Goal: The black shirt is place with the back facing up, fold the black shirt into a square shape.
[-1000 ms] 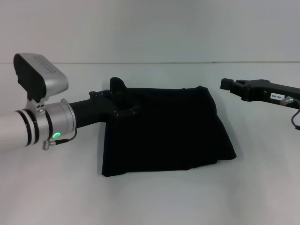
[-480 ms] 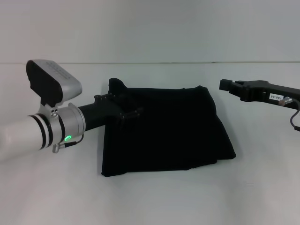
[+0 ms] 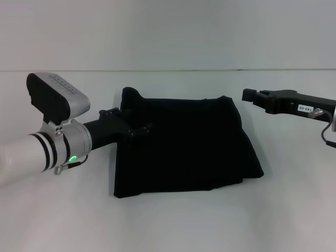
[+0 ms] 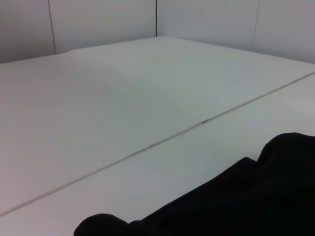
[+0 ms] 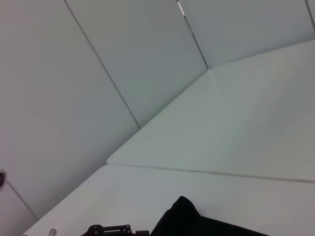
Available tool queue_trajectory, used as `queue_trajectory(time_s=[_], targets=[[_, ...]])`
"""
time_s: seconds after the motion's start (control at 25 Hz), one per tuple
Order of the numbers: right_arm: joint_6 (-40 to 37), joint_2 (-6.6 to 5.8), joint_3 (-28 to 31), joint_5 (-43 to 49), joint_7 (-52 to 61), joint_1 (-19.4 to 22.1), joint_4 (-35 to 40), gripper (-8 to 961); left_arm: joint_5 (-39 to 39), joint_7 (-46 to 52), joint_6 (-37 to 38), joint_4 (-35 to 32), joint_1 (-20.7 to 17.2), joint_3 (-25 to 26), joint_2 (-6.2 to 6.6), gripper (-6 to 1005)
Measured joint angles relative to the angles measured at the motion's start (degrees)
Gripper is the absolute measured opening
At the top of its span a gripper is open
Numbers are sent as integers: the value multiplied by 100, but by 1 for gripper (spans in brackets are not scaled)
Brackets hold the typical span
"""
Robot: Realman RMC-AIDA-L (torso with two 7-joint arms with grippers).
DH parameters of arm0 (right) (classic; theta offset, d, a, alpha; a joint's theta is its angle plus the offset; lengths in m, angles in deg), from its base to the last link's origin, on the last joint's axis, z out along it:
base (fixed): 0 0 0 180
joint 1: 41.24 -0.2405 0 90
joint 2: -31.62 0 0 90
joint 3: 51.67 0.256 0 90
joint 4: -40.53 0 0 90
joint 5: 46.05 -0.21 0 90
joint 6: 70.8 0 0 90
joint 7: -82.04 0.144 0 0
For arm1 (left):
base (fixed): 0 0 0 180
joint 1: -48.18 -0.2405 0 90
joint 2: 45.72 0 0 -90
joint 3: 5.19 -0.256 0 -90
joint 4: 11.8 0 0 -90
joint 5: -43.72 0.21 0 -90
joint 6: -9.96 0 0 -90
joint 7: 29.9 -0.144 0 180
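black shirt (image 3: 184, 144) folded on table (image 3: 168, 220), left gripper (image 3: 137, 128) over it

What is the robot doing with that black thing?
It is folding a black shirt on a white table. The shirt already lies in a rough folded block, with one lumpy corner sticking up at the back left. The left pincer is at the shirt's left edge. The right pincer hangs off to the shirt's right, not touching it.
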Motion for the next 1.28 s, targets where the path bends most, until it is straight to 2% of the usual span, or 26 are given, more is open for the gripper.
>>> queue_trajectory(time_s=[0.32,0.56,0.72,1.08,1.28], targets=[[6,16,3,0,-37,4,-3,10,-24,13,76,-2,-8,22,0,704],[17,16,5,-1,-39,38,-15,10,-198,316,921,-240,-123,38,15,704],[17,16,1,-1,-39,49,-24,10,-204,439,1229,-339,-184,13,17,705],[15,16,0,5,-39,53,-34,9,-206,361,1213,-245,-154,-22,-2,706],[34,23,-9,8,-39,53,-36,9,-212,-108,1155,30,-90,-31,-5,707]])
